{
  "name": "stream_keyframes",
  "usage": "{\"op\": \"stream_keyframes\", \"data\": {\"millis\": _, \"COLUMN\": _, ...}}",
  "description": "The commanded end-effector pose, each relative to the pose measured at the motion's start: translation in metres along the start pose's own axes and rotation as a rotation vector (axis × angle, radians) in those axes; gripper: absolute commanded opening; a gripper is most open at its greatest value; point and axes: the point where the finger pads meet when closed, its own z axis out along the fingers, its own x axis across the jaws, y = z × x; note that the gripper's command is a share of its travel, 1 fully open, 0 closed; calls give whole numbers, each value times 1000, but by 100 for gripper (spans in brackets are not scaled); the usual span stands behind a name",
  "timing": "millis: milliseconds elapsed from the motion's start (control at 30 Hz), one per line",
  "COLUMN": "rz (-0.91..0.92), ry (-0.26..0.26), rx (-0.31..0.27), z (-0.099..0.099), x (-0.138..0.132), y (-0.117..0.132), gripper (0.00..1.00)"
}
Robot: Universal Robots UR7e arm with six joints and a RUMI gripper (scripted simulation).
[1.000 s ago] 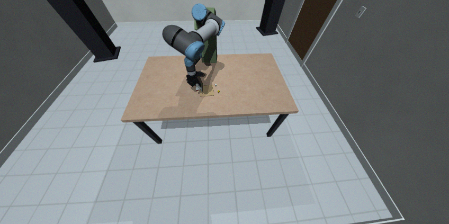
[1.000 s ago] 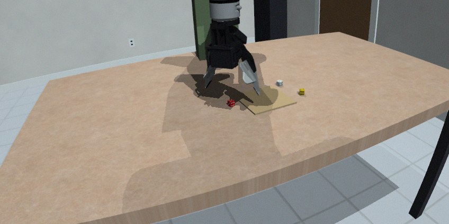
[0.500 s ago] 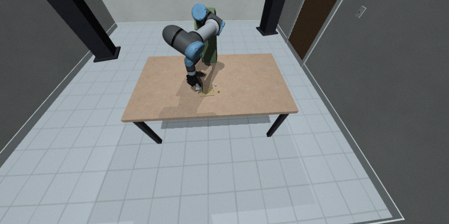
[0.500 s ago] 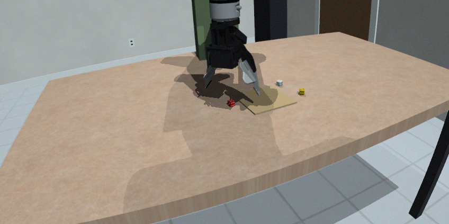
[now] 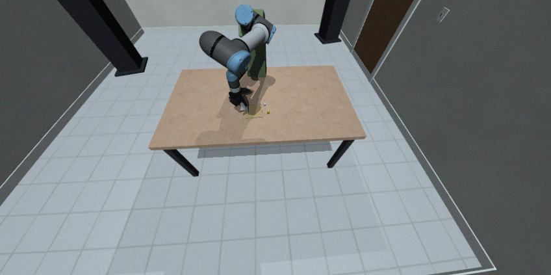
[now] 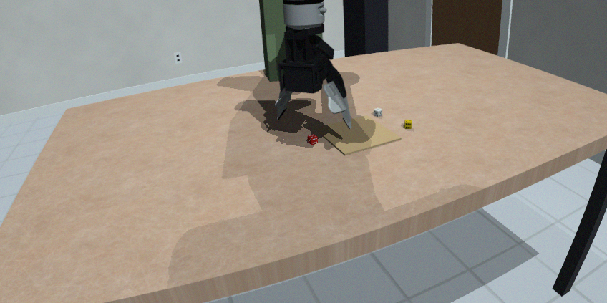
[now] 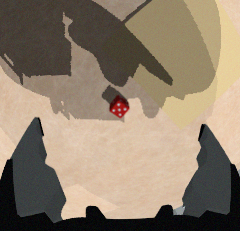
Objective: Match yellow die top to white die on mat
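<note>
Yellow cube-shaped die [image 5: 268, 112] [image 6: 408, 124]: off the mat, well outside the black two-jaw gripper [image 5: 241, 104] [image 6: 314, 122] [image 7: 122, 123]; jaws spread wide, released

yellow die [image 5: 268, 112] [image 6: 408, 124], dark-pipped, flat on the table [image 5: 301, 90] [image 6: 468, 99], just off the tan mat [image 5: 253, 114] [image 6: 385, 135] [image 7: 200, 66]

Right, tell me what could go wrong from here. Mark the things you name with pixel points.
The open end effector [image 5: 242, 108] [image 6: 314, 122] [image 7: 122, 123] is above the red die [image 6: 312, 139] [image 7: 119, 107], not the yellow die [image 5: 268, 112] [image 6: 408, 124]; closing there could pick the wrong one. Lowering it might knock the red die and change its top number. A fingertip near the mat [image 5: 253, 115] [image 6: 374, 140] [image 7: 175, 101] could catch it.
</note>
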Motion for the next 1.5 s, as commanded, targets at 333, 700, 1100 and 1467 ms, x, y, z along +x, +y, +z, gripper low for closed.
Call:
{"op": "stream_keyframes", "data": {"millis": 333, "rz": 0, "ry": 0, "rx": -1, "z": 0, "x": 15, "y": -27, "gripper": 100}}
{"op": "stream_keyframes", "data": {"millis": 700, "rz": 0, "ry": 0, "rx": -1, "z": 0, "x": 38, "y": -72, "gripper": 100}}
{"op": "stream_keyframes", "data": {"millis": 1100, "rz": 0, "ry": 0, "rx": -1, "z": 0, "x": 67, "y": -126, "gripper": 100}}
{"op": "stream_keyframes", "data": {"millis": 1467, "rz": 0, "ry": 0, "rx": -1, "z": 0, "x": 89, "y": -167, "gripper": 100}}
